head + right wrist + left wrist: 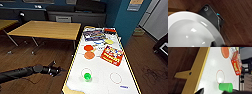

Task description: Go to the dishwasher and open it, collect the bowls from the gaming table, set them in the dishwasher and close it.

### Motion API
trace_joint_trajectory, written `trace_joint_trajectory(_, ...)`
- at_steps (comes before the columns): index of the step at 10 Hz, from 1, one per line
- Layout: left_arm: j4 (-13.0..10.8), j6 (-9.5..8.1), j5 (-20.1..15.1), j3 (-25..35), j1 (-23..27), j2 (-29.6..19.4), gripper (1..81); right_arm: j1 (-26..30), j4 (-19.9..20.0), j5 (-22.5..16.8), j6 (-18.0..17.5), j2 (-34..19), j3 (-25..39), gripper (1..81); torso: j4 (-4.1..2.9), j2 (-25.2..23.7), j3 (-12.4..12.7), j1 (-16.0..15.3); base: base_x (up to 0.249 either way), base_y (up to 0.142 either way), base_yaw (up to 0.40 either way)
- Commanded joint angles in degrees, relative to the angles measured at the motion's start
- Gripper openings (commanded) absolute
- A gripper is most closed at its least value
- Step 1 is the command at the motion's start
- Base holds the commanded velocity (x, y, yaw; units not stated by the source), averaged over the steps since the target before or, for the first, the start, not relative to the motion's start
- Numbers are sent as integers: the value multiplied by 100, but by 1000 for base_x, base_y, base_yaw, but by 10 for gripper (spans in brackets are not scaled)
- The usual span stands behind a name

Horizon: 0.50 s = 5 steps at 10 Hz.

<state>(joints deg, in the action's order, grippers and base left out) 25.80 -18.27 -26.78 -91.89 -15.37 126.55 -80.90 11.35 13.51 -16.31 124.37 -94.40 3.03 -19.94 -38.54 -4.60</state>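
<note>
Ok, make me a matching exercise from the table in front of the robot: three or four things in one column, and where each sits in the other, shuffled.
Things:
1. green cup
2. two table-tennis paddles
3. red board-game box
4. left gripper

Places:
A. out over the wood floor, left of the gaming table
B. near end of the white top, by a red ring
C. mid-table, toward the right edge
D. mid-table, touching each other, toward the left edge

Pairs: 1-B, 2-D, 3-C, 4-A

The robot's left arm, a matte black round tube, ends in a bulkier jointed wrist; the black left gripper matches it.
</note>
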Motion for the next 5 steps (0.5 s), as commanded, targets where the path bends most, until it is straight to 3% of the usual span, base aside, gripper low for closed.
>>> trace_joint_trajectory(1, -362, -614, -941, -698, 1259, 536, 811, 157, -63, -393, -3, -305, 89, 10, 0, 0, 0, 0, 0, 0, 0)
trace_joint_trajectory(2, -628, -880, -1048, -743, 1374, 697, 811, 165, -63, -401, -4, -305, 81, 10, 0, 0, -2, 0, 0, 0, 0)
trace_joint_trajectory(4, -1576, -1748, -1066, -690, 1409, 1047, 811, 192, -63, -436, -4, -269, 55, 10, 0, 2, -2, 0, 0, 0, 0)
trace_joint_trajectory(5, -1753, -1846, -1066, -637, 1409, 1242, 811, 201, -63, -472, -4, -217, 2, 10, 0, 2, -4, -2, 0, 0, 0)
